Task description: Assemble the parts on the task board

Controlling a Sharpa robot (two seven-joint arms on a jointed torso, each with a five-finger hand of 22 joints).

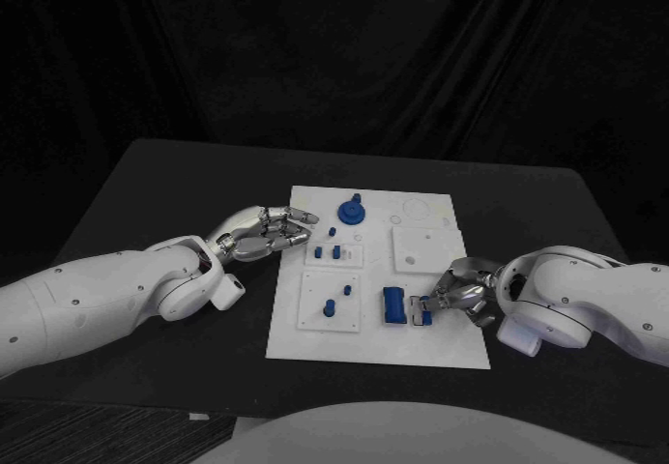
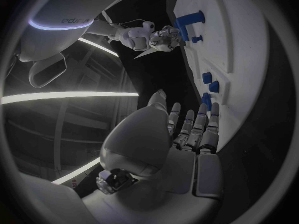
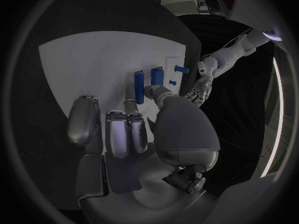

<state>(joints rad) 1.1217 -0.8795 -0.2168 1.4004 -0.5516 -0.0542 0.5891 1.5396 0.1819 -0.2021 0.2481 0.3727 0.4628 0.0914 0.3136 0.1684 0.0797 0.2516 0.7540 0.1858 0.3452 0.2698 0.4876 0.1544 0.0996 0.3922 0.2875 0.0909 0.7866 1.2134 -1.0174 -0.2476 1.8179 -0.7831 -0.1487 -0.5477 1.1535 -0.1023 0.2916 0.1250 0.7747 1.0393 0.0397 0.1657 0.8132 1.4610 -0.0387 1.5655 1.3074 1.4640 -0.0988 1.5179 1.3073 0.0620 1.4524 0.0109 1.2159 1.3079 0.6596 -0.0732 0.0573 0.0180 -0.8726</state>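
Note:
The white task board lies in the middle of the black table. On it stand a round blue part with a peg, several small blue parts and a long blue block. My right hand lies over the board's right side beside that block. Its thumb tip touches the block and its fingers are curled, with a slim blue block held between thumb and forefinger. My left hand hovers at the board's upper left edge, fingers close together and empty, near a small blue part.
Black tabletop runs around the board on all sides. One raised white square plate sits on the board's right half. My right hand also appears far across the board in the left wrist view, by the blue block.

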